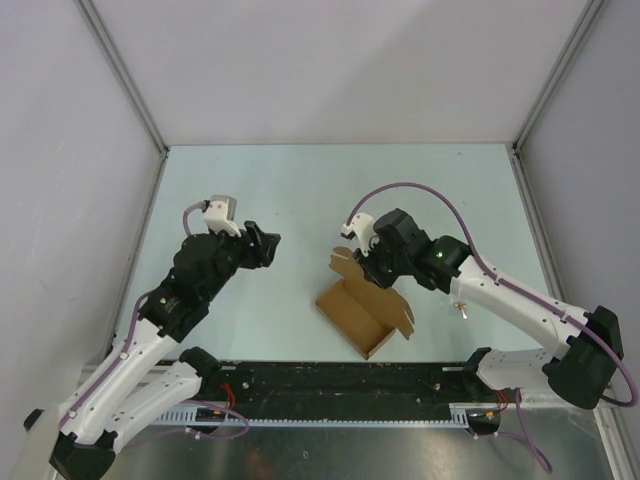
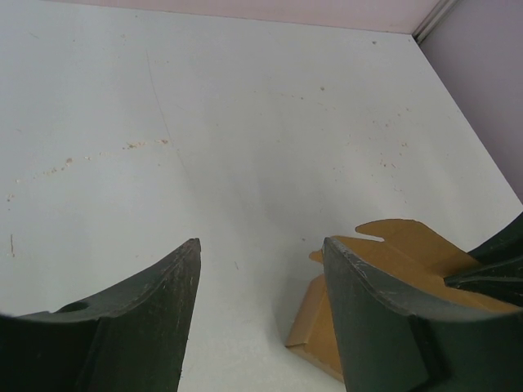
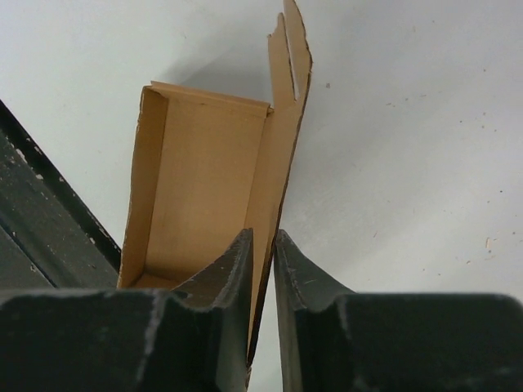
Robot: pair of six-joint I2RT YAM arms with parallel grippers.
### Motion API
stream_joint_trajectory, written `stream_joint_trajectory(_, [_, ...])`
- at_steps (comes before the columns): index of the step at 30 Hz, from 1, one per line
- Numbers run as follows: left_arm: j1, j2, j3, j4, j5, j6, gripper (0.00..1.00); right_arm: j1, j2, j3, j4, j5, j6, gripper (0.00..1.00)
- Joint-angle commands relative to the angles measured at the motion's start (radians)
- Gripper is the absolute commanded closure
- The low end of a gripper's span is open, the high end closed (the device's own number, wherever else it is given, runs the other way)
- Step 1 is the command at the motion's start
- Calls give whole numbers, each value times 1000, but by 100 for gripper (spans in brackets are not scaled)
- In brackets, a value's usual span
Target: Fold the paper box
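The box (image 1: pixel 365 318) sits on the bench (image 1: pixel 300 190) slightly right of centre, close to the near edge, and we judge it about half formed. The right wrist view shows an open trough: a floor, a long wall on the left, an end wall at the far side, and a long wall on the right that runs on into a slotted flap (image 3: pixel 290 57) standing above the rest. The top view shows a tabbed flap (image 1: pixel 405 318) spread outward on the right side, so no lid is closed over the opening. We judge that the remaining work is to fold these loose flaps over and seat their tabs. The right jaws stand at a narrow gap with the right long wall of the box between them, and the card fills that gap, so we read this as a grip on the wall. The left jaws are wide apart and hold nothing; they hang over bare bench to the left of the box, well apart from it. Several details are not readable. The right arm (image 1: pixel 500 295) covers the far part of the box in the top view, and the fingers (image 3: pixel 221 278) hide the near end of the trough in the right wrist view. The left wrist view cuts the box off behind one finger (image 2: pixel 384 318). We cannot tell whether any corner tab is locked.
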Motion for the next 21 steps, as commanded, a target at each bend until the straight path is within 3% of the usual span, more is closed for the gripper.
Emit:
stream_joint_trajectory(1, [5,-16,7,8,19,8,33,8,-23,49,20,-1,-85,82])
stream_joint_trajectory(7, [5,-18,13,8,22,10,33,4,-27,61,37,-100,-322,92])
stream_joint_trajectory(13, [5,-34,13,-6,15,16,33,-13,-6,86,90,-182,-519,86])
stream_joint_trajectory(21, [4,-56,10,-26,-4,24,33,-22,55,123,106,-268,-601,84])
